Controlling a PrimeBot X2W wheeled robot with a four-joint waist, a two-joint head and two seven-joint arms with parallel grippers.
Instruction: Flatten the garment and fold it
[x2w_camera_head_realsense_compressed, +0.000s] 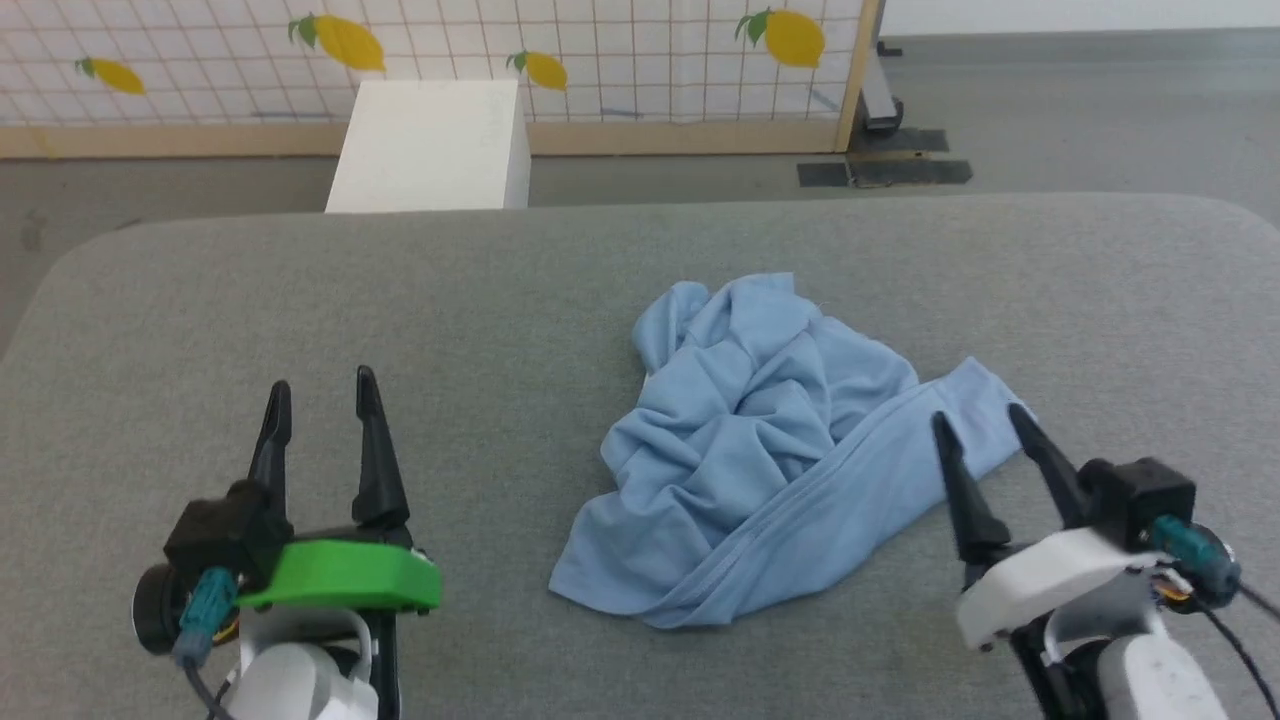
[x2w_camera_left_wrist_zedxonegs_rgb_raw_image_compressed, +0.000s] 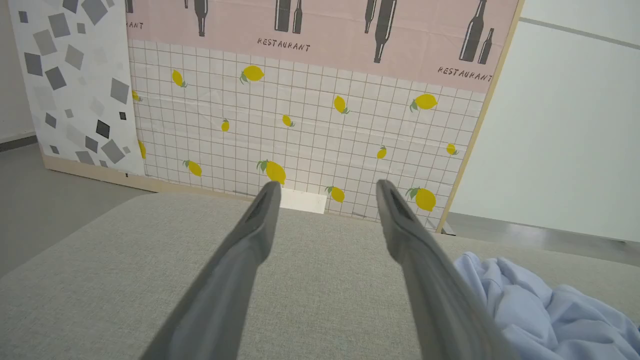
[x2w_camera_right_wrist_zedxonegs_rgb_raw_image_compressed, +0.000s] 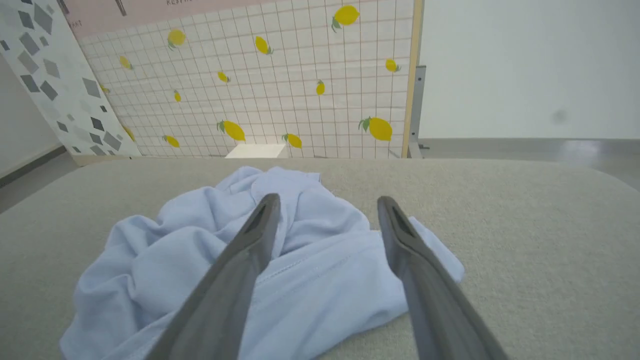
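Observation:
The garment (x2w_camera_head_realsense_compressed: 760, 450), a light blue shirt, lies crumpled in a heap on the grey table (x2w_camera_head_realsense_compressed: 500, 300), right of centre. One hemmed flap stretches toward the right. My right gripper (x2w_camera_head_realsense_compressed: 978, 418) hovers open at that flap's right end, nothing between its fingers; in the right wrist view its fingers (x2w_camera_right_wrist_zedxonegs_rgb_raw_image_compressed: 240, 265) reach over the garment (x2w_camera_right_wrist_zedxonegs_rgb_raw_image_compressed: 200, 250). My left gripper (x2w_camera_head_realsense_compressed: 320, 388) stands open and empty well to the left of the heap. In the left wrist view the garment (x2w_camera_left_wrist_zedxonegs_rgb_raw_image_compressed: 540, 305) shows at the lower right, beside my left gripper (x2w_camera_left_wrist_zedxonegs_rgb_raw_image_compressed: 325, 187).
A white box (x2w_camera_head_realsense_compressed: 430, 145) stands on the floor beyond the table's far edge. Behind it runs a lemon-patterned grid partition (x2w_camera_head_realsense_compressed: 600, 50) with a wooden frame. Bare grey tabletop spreads left of the garment and along the far side.

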